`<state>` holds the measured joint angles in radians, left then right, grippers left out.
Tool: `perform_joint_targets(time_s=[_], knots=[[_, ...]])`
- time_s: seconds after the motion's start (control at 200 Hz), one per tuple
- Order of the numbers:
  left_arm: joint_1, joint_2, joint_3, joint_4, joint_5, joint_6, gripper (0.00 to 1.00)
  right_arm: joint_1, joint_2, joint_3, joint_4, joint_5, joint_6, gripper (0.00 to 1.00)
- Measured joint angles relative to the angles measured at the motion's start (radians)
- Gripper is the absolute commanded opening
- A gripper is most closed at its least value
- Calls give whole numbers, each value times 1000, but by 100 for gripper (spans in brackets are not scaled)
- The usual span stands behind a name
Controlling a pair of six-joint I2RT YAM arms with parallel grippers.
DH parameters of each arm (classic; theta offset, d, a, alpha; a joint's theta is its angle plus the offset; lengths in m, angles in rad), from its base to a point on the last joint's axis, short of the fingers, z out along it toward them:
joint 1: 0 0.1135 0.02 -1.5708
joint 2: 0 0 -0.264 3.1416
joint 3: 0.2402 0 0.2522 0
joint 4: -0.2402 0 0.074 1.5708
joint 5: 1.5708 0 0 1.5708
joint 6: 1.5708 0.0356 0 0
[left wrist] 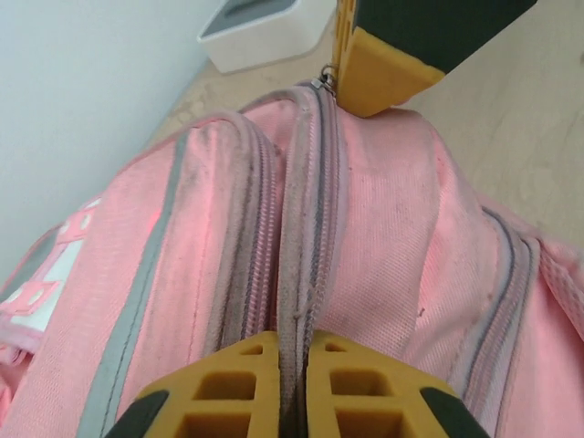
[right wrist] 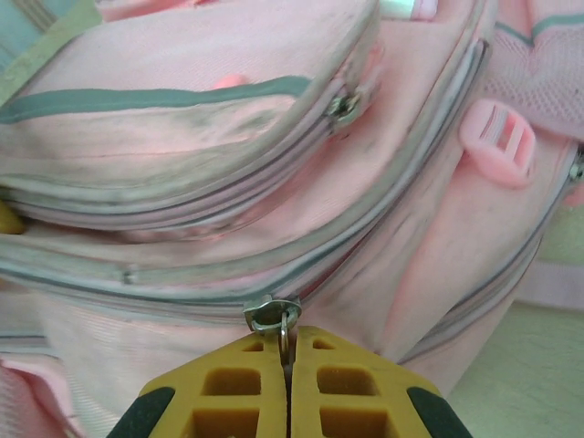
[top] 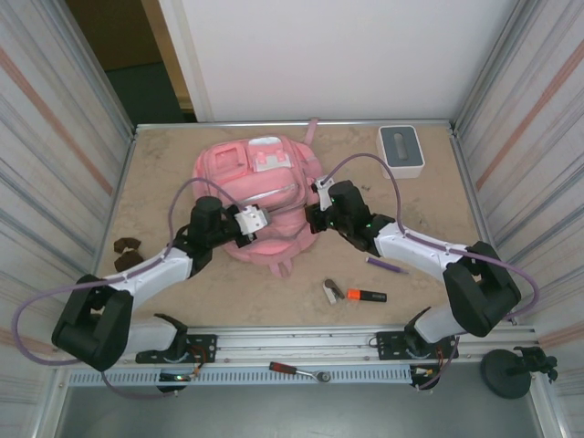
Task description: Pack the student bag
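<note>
Now my left hand (left wrist: pixel 294 351) pinches the pink backpack (top: pixel 266 187); my right hand (right wrist: pixel 288 351) clamps its three o'clock zip pull (right wrist: pixel 272 316).

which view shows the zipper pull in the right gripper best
Right wrist: the metal zipper pull sits close up, its ring pinched by the right gripper. Left wrist shows the pull small, far off; top external, too small to tell.

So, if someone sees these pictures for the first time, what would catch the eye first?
The big pink student bag, lying mid-table towards the far edge, dominates. Both arms meet on it: the left gripper is shut on a zip seam, and the right gripper pinches a metal zipper pull. A white box sits in the far right corner.
</note>
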<state>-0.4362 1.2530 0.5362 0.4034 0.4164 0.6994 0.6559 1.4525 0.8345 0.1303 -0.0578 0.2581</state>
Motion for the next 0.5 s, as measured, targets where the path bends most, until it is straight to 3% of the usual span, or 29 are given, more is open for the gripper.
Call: perform_joint_targets(time_s=[0.09, 0.2, 0.281, 0.386, 0.501], knots=[[29, -4, -13, 20, 37, -23, 10, -1, 2, 0, 12, -11, -1, 0], [35, -4, -13, 21, 47, -38, 36, 7, 10, 0, 23, 1, -5, 0], [36, -6, -13, 19, 35, -52, 49, 13, 14, 0, 18, 15, -5, 0], [-4, -26, -12, -7, -7, -38, 57, 26, 14, 0, 17, 28, -4, 0], [-80, -41, 14, -55, -69, -7, 59, 38, 13, 0, 15, 35, -4, 0]])
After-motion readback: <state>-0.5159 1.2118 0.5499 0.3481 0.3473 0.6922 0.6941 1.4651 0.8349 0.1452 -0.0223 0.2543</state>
